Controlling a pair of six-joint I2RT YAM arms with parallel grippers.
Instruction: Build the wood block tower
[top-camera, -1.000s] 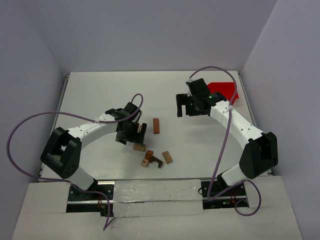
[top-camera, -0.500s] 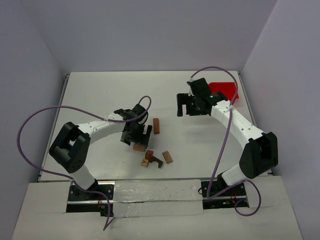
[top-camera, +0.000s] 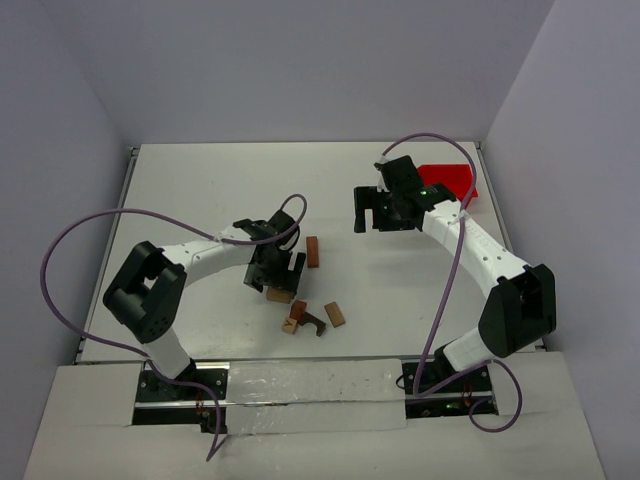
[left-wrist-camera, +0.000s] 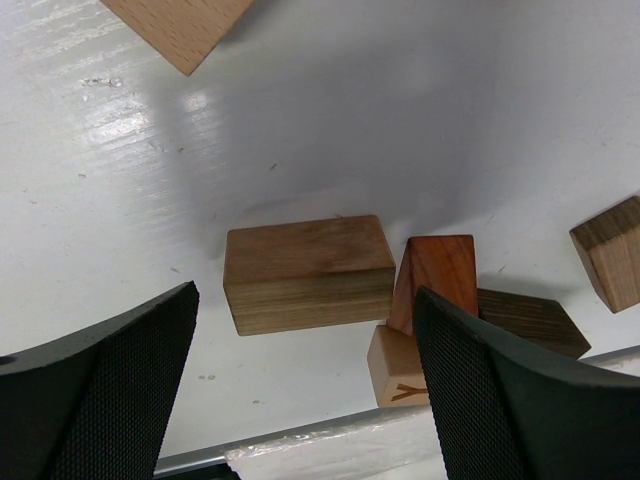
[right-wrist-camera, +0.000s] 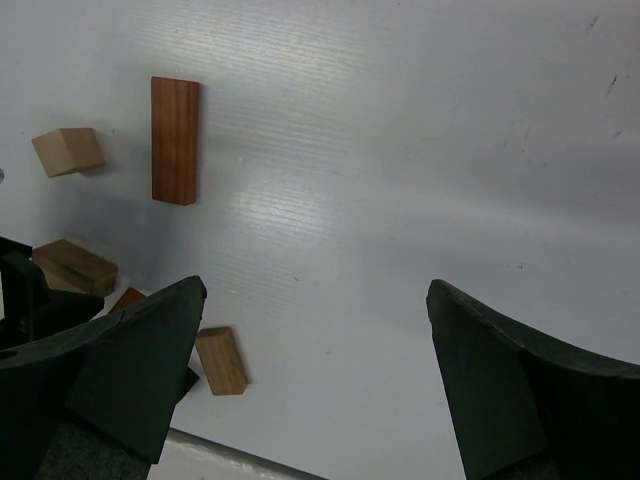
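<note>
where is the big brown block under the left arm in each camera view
Top external: the brown block sits low, just left of centre.
Left wrist: dead centre of the picture.
Right wrist: at the far left edge, partly hidden.
Shared landmark: the small tan block, off to its right in all three views.

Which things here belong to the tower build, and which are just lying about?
Part of the job:
- wood blocks, scattered loose, no tower standing
- brown block, lying between the fingers of the open left gripper, not touched by them

Just lying about:
- red bin, at the far right, away from the blocks
</note>
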